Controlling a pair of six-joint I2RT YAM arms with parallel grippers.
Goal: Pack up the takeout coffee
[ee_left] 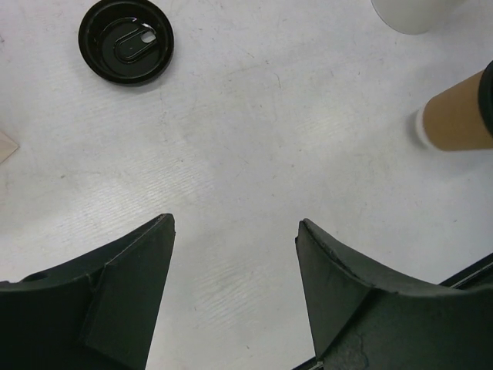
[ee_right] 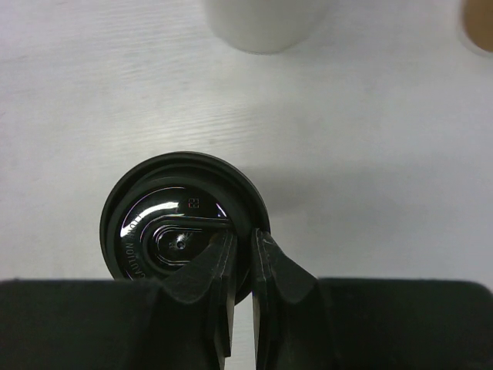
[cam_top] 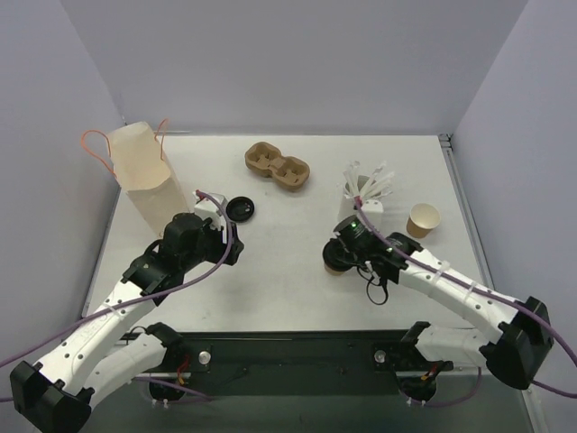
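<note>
**STATUS: RIGHT PINCER GRIPPING LID RIM, LEFT PINCER STANDING WIDE**

My right pincer (ee_right: 240, 240) is pinching narrow on the rim of the fitted lid (ee_right: 166, 220). One finger is lying on the glossy black top and the other is sitting outside the edge. This lid is hiding the lidded cup (cam_top: 334, 263) beneath it; from above, only a sliver of brown wall is showing past my wrist. The raised lettering on the lid is reading clear enough to make out in part.

The open paper cup (cam_top: 423, 219), kraft brown with a white inside and a rolled rim, is standing upright toward the right edge of the table (cam_top: 297, 289). It is sitting near the white cup (cam_top: 368, 209) of sticks and apart from both pincers.

My left pincer (ee_left: 236, 222) is standing wide over the matte tabletop, holding nothing. A loose lid (ee_left: 125, 40), round and black, is lying flat ahead of it. The paper bag (cam_top: 140, 171) and the moulded carrier (cam_top: 277, 165) are sitting toward the far edge, leaving open room between my two pincers.
</note>
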